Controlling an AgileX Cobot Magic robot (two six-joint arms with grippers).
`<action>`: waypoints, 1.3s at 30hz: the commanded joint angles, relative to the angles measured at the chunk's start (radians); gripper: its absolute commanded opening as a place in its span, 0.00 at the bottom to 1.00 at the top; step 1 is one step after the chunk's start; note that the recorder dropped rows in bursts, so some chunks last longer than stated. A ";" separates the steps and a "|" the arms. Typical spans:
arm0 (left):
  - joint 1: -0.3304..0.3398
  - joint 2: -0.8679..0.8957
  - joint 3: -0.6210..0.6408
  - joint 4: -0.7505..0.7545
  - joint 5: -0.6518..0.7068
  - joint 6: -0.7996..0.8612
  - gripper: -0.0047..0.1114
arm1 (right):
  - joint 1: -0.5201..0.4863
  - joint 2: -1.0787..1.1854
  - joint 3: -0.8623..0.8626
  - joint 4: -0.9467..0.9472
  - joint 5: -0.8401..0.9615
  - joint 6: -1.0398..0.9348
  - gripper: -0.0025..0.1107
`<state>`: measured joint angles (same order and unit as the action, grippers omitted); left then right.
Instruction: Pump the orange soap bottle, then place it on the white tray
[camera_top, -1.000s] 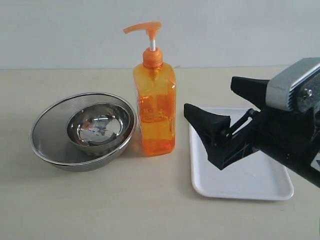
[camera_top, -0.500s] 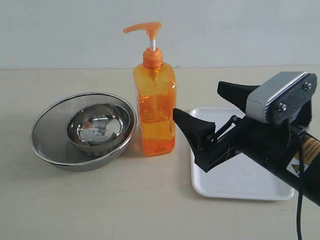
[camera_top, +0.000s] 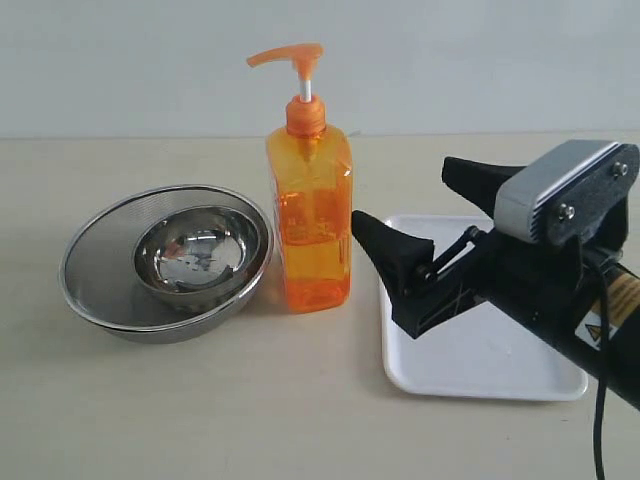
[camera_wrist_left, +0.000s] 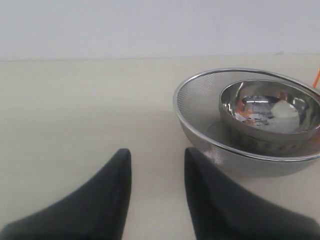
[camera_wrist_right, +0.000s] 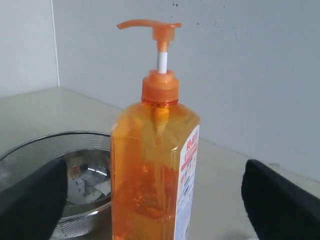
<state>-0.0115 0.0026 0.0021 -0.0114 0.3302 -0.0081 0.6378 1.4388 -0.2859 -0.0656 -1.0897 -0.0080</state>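
The orange soap bottle (camera_top: 310, 225) stands upright on the table, pump head (camera_top: 292, 54) raised on its white stem. My right gripper (camera_top: 405, 195) is open just right of the bottle, fingers pointing at it and apart from it, hovering over the white tray (camera_top: 480, 375). In the right wrist view the bottle (camera_wrist_right: 150, 165) fills the middle, its label facing one side, and the right gripper (camera_wrist_right: 154, 167) has a finger on either side, far apart. My left gripper (camera_wrist_left: 157, 152) is open over bare table, holding nothing; it is out of the exterior view.
A steel bowl sits inside a wire-mesh strainer (camera_top: 100, 250) left of the bottle, nearly touching it. The strainer's rim (camera_wrist_left: 200, 82) lies well beyond my left gripper's fingers, ahead and to the right. A pale wall runs behind the table.
My right gripper moved left toward the bottle over the tray, then held almost still in the last half second. Bottle, tray and bowl have not moved.
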 joint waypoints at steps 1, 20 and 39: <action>0.002 -0.003 -0.002 0.003 -0.016 -0.004 0.33 | 0.002 0.004 0.005 0.005 0.007 -0.008 0.77; 0.002 -0.003 -0.002 0.003 -0.016 -0.004 0.33 | 0.002 0.004 0.005 0.005 -0.087 0.137 0.77; 0.002 -0.003 -0.002 0.003 -0.016 -0.004 0.33 | 0.002 0.004 -0.142 -0.122 0.250 0.159 0.77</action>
<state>-0.0115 0.0026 0.0021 -0.0114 0.3302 -0.0081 0.6378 1.4410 -0.4157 -0.1658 -0.8619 0.1542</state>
